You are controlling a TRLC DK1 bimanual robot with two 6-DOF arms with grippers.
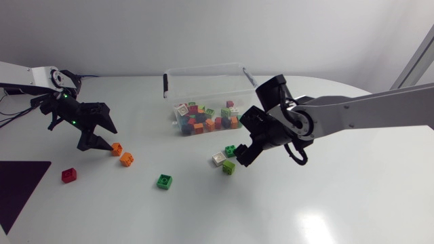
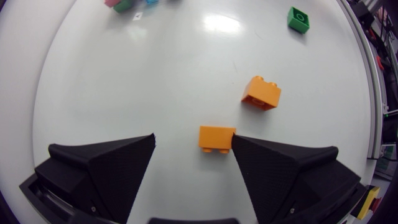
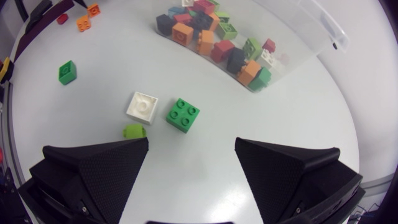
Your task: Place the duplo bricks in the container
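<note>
Seven duplo bricks lie loose on the table by my count. The rest are in the clear container (image 1: 203,68), upper centre of the head view.

Left to right:
- Red brick (image 1: 68,175) is at lower left, on its own.
- Left gripper (image 1: 108,140) is mid-left, down at the table with its fingers spread wide. The near orange brick (image 2: 216,138) sits between them. It touches one finger's inner face and the other finger is well apart, so no grip yet.
- Second orange brick (image 2: 261,93) is just ahead of the first, not touching it.
- Green brick (image 1: 164,181) is at lower centre, alone.
- White brick (image 3: 142,105), green 2x2 brick (image 3: 183,115) and lime brick (image 3: 133,131) bunch just below the container.
- Right gripper (image 3: 191,142) has its fingers wide with nothing between them. All three bricks lie ahead of it, the lime one nearest a fingertip.

My read is that both arms are at pick approach, with the left further along.

Next for the left arm: close on the orange brick, which sits off-centre, so expect it to slide before the far finger lands. Then lift and carry it right to the container.

The right arm must pick one brick and centre over it. The three sit close together, so wide fingers could clip another.
</note>
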